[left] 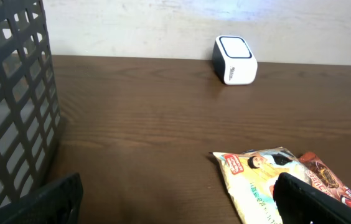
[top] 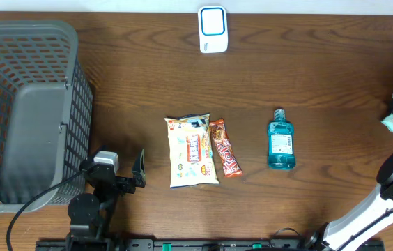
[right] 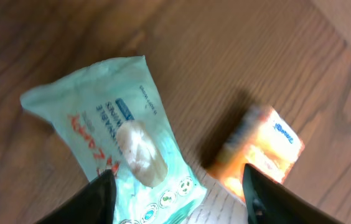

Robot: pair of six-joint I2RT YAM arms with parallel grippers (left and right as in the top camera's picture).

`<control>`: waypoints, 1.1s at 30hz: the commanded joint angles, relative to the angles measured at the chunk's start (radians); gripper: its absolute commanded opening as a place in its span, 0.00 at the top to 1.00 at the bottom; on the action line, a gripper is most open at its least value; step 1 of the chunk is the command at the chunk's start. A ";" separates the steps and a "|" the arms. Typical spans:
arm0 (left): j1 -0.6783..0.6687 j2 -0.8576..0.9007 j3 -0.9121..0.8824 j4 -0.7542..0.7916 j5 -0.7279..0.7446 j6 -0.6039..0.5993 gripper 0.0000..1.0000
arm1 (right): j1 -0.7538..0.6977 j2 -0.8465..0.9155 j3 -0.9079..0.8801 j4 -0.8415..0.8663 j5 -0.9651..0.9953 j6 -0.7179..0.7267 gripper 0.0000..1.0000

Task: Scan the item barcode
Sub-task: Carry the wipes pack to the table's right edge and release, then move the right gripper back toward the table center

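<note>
Left: your left gripper stood fully spread, empty | Right: your right gripper stood with jaws apart astride the teal wipes pack, clamping nothing.

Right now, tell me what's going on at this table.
Two robot arms are at a barcode-scanning job. The right gripper hangs at the right edge of the table with its fingers spread, a pale green packet between them and an orange packet beside it. I cannot tell whether the fingers touch the packet. The left gripper sits open near the grey basket, holding nothing. A snack bag, a candy bar and a blue mouthwash bottle lie mid-table, apart from the white scanner at the far edge.
</note>
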 commanded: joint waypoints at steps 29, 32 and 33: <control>0.004 -0.005 -0.016 -0.024 -0.002 0.013 0.02 | 0.647 -0.600 0.058 -0.308 -0.788 0.022 0.01; 0.004 -0.005 -0.016 -0.024 -0.002 0.013 0.02 | 0.781 -0.547 0.003 -0.376 -0.791 0.011 0.01; 0.004 -0.005 -0.016 -0.024 -0.002 0.013 0.02 | 0.822 -0.529 -0.020 -0.386 -0.787 -0.001 0.01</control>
